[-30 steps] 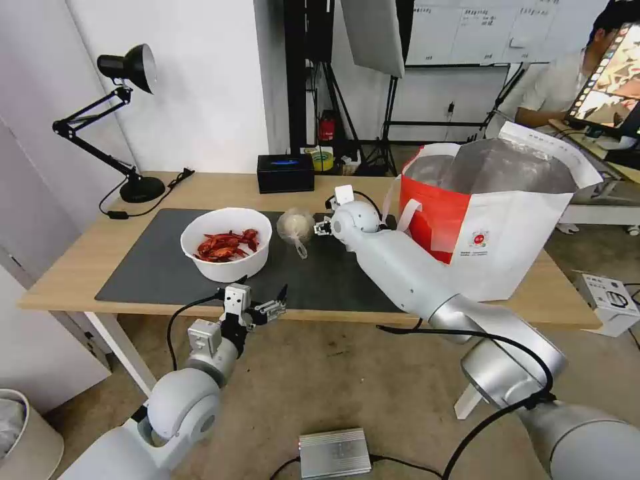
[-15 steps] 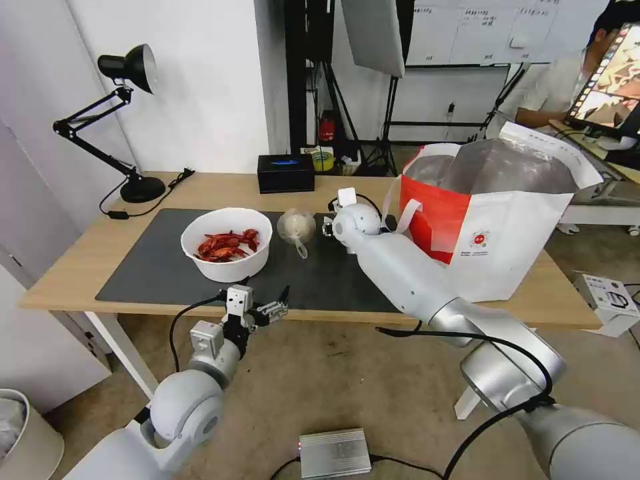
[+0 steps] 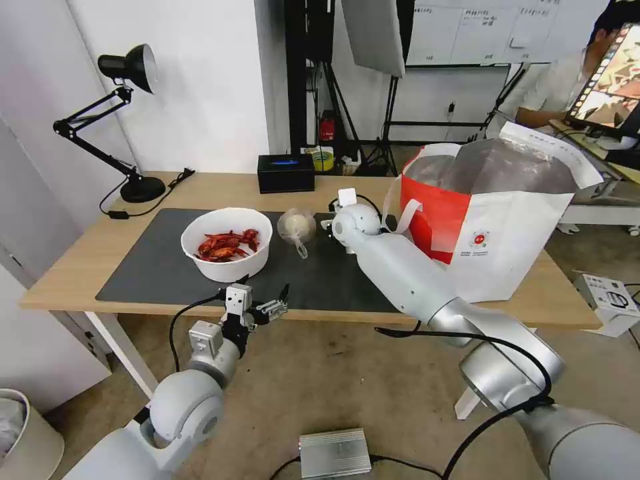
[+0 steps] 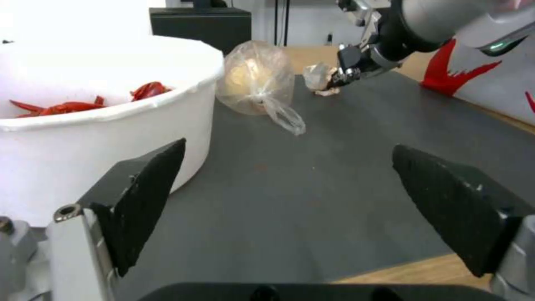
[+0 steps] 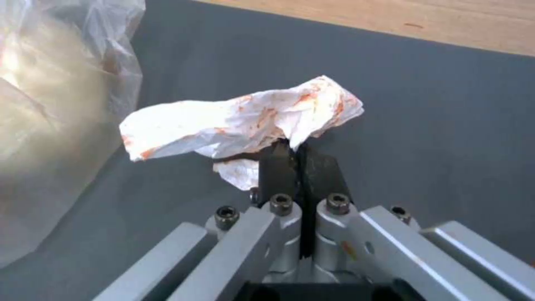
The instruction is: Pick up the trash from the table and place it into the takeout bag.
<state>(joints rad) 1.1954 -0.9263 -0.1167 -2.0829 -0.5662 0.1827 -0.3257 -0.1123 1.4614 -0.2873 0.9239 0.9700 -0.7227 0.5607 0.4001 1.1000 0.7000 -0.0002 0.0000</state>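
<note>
Crumpled white tissue with orange-red stains (image 5: 240,123) now pinched in right gripper (image 5: 298,156), jaws closed tight on its lower fold; a second ago gripper sat closer to knotted clear plastic bag (image 3: 296,227), since drawn slightly back toward large white-and-red foil-lined takeout bag (image 3: 497,220) at table's right end

Tissue held just above dark grey mat (image 5: 446,125), mid-mat, beside knotted bag; whether fully clear of mat, cannot tell

Judgement: grasp done, carry to takeout bag is step in hand

White round bowl of red crayfish shells (image 3: 227,243) untouched on mat's left half

Left gripper (image 3: 270,308) parked off long light-wood table (image 3: 73,267) front edge, jaws wide apart, empty, unchanged
</note>
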